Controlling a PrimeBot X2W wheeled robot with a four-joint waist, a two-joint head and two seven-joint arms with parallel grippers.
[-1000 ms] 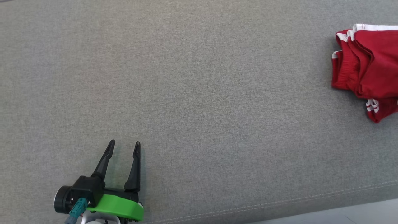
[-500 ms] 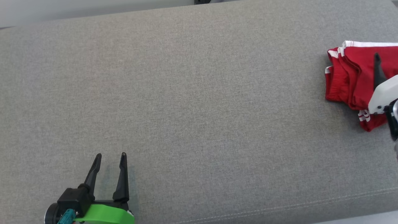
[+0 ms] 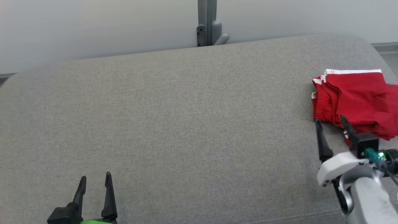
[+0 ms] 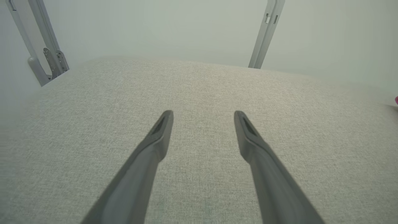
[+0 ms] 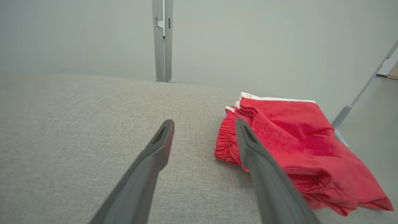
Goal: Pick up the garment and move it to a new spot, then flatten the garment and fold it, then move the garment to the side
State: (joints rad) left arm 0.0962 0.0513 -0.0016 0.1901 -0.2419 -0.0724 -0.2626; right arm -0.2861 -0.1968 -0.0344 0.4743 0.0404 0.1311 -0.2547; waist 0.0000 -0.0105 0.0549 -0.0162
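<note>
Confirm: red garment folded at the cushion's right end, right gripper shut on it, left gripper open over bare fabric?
Wrong on the right gripper: the right wrist view shows it open, not clamped on the red garment. The rest stands: garment folded at the right end of the cushion, left gripper open over bare fabric.

The left gripper (image 4: 203, 115) hangs over a padded bench covered in light grey woven fabric (image 4: 199, 84). Its two long dark grey fingers (image 4: 155, 149) are spread wide, with bare fabric between them and nothing held. The bench's far edge curves along a pale, plain wall (image 4: 155, 28). A slanted grey metal post (image 4: 267, 34) rises behind that edge, and another with a bracket (image 4: 40, 56) stands beyond the far left corner. At the right edge sits a tiny pinkish-red speck (image 4: 396, 100), too small to identify.
</note>
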